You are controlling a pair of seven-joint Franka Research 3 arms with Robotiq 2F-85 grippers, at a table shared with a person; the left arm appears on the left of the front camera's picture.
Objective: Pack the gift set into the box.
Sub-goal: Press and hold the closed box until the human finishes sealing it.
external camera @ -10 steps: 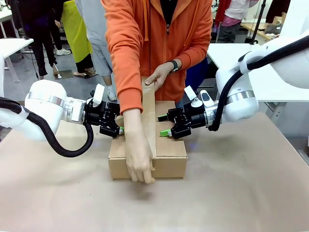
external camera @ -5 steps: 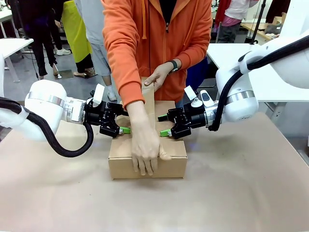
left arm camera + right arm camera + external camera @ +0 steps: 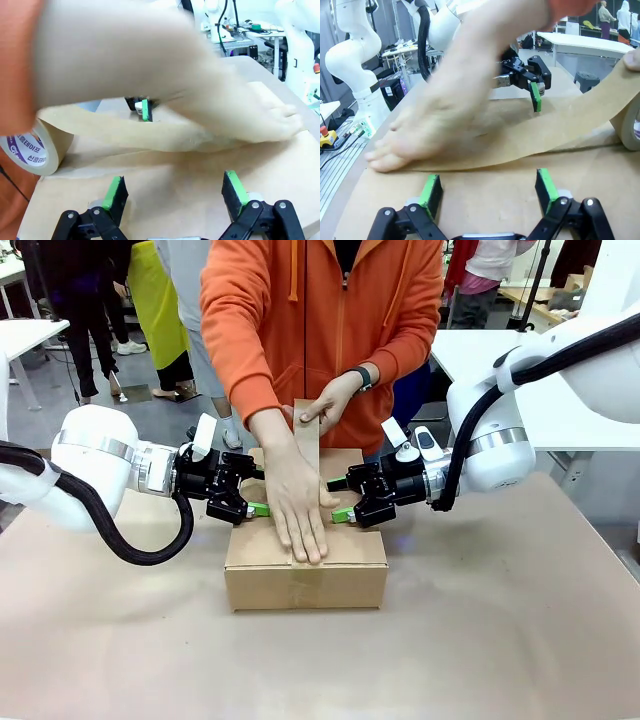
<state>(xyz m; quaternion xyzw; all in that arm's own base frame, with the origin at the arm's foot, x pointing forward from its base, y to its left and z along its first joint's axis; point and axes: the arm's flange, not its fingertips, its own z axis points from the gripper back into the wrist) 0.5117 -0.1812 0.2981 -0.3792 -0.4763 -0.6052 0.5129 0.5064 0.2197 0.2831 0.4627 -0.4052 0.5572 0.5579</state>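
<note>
The box is a brown cardboard carton in mid-table with its flaps down; the gift set is hidden inside. A person's hand presses a brown tape strip flat along the top seam. The other hand holds the tape roll at the far edge. My left gripper stands open at the carton's left top edge, its pads over the lid. Open too, my right gripper is at the right top edge, pads just above the lid. Nothing is held between either pair of fingers.
The table is covered with brown paper, with free room in front of and beside the carton. The person in an orange hoodie stands close at the far side, arms reaching between my two grippers. White tables and other people are farther back.
The person's hand has slid from the carton's front face back up onto the lid, smoothing the tape. Neither arm has moved.
</note>
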